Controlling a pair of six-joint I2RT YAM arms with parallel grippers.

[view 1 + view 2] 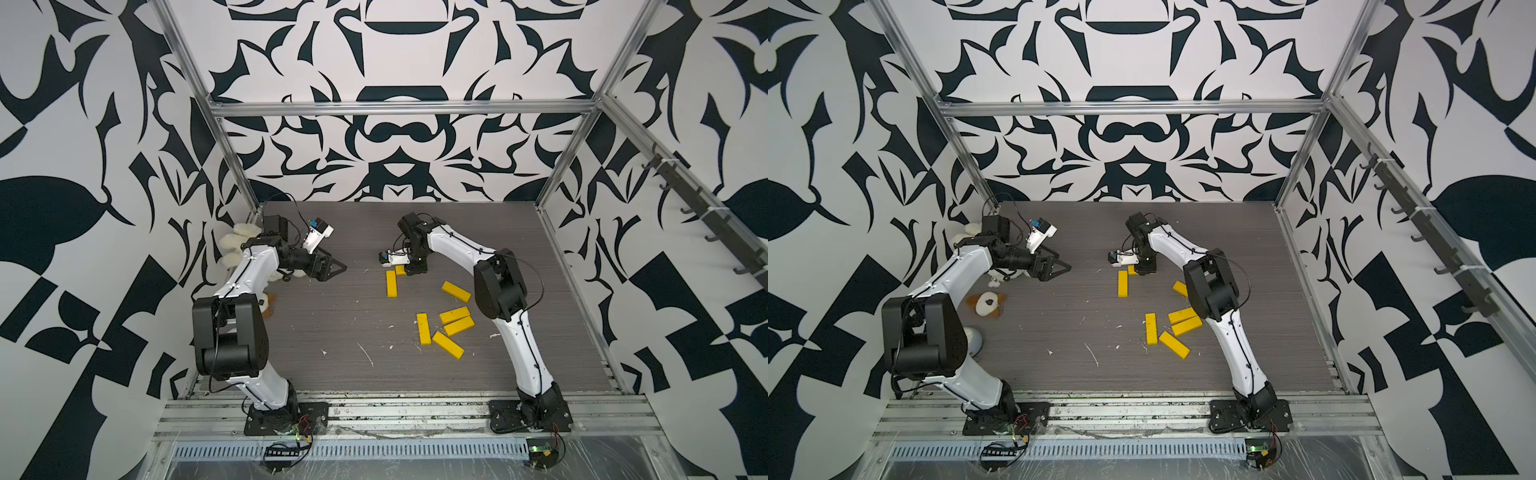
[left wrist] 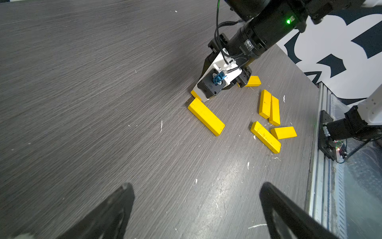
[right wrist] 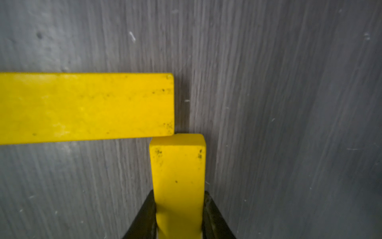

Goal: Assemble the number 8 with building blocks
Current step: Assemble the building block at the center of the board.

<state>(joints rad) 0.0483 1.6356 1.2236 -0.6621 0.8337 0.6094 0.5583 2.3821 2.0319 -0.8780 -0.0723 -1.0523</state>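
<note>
Right pincer (image 3: 179, 194) clamps scuffed yellow bar (image 3: 177, 165), touching 2nd bar (image 3: 82, 107); left pincer (image 2: 196, 184) gapes.

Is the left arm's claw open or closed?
Open. In the left wrist view the left gripper has its two black fingers wide apart, with only bare table between them; it holds nothing.

Grey table (image 1: 332, 332), yellow bars (image 1: 423, 328) (scattered), plush toy (image 1: 987, 305)

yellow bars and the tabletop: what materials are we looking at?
The yellow bars: likely painted wood, though hard plastic is possible; matte opaque yellow, softened corners, dark scuffs and chips near the ends. The tabletop: looks like grey wood-grain laminate; fine streaked grain, slight sheen, pale scratches and flecks.
</note>
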